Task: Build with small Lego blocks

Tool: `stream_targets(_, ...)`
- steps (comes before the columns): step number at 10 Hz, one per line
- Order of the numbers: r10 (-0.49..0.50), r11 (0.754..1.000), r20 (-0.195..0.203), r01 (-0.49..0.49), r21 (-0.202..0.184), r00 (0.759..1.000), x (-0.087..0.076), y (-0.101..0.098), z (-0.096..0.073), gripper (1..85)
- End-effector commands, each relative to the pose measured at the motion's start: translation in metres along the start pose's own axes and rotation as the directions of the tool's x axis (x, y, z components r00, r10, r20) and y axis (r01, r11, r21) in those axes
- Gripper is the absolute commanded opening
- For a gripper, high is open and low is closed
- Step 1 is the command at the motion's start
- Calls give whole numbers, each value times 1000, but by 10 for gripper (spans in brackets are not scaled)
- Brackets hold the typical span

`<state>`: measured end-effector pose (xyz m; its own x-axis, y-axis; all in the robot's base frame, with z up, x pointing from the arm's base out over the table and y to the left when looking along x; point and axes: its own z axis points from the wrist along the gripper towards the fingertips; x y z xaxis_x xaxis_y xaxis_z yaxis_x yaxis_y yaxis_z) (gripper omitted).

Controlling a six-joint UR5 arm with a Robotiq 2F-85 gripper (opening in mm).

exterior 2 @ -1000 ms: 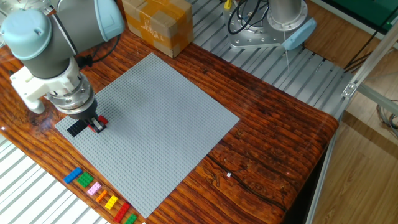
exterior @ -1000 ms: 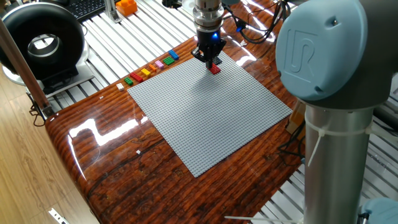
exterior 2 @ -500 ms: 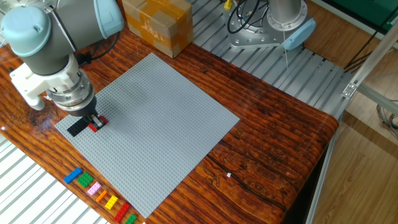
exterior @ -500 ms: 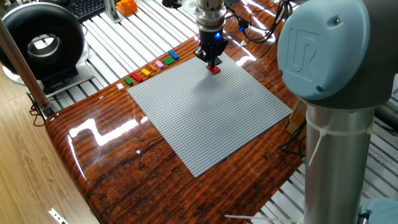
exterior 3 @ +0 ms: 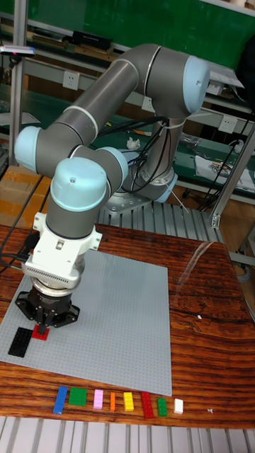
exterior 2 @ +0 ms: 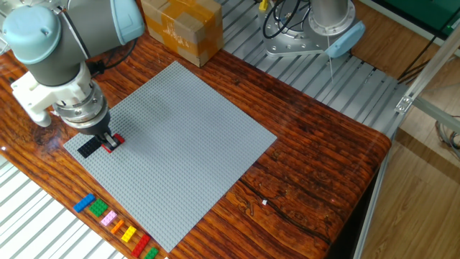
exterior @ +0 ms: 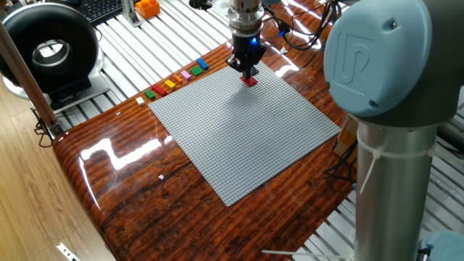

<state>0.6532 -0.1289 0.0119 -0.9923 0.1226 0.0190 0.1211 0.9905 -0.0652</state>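
My gripper (exterior: 249, 74) (exterior 2: 108, 139) (exterior 3: 44, 328) stands upright over the far left corner of the grey baseplate (exterior: 246, 130) (exterior 2: 180, 137) (exterior 3: 120, 318), its fingers shut on a small red brick (exterior: 251, 82) (exterior 2: 113, 144) (exterior 3: 39, 335) that rests on the plate's studs. A flat black brick (exterior 2: 88, 147) (exterior 3: 21, 341) lies on the plate right beside it. On the wooden table off the plate's edge is a row of several small Lego blocks, from a blue one (exterior: 202, 64) (exterior 2: 85, 203) (exterior 3: 61, 399) through pink (exterior 2: 109, 219) and yellow (exterior 3: 128, 401) to green (exterior: 150, 93).
A cardboard box (exterior 2: 181, 29) stands beyond the plate's far corner. A black round device (exterior: 51, 47) and an orange object (exterior: 147, 7) sit on the slatted bench. The arm's own base (exterior 2: 316, 29) is behind the table. The arm's big shoulder (exterior: 384, 80) fills the right foreground.
The gripper has shifted slightly and its fingers are as tightly shut on the red brick as a second ago. Since half a second ago nothing has moved.
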Motion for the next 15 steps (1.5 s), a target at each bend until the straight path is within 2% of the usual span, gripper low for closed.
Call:
stream_targets(1,-13,1000,11,14,-20,1000,-3,4,-1,10)
stream_targets(4,-16,1000,16,17,-22,1000,-4,4,0,10)
stream_targets(6,-16,999,36,18,-49,999,-9,11,-1,10)
stream_targets(7,-7,999,30,8,-36,1000,-8,8,-1,10)
stream_targets(9,2,1000,8,-3,12,1000,-2,-5,0,10)
stream_targets(11,17,999,-2,-17,31,1000,0,-9,0,10)
stream_targets(13,0,1000,4,0,-18,1000,-1,3,0,10)
stream_targets(15,6,1000,-2,-6,-16,1000,0,3,0,10)
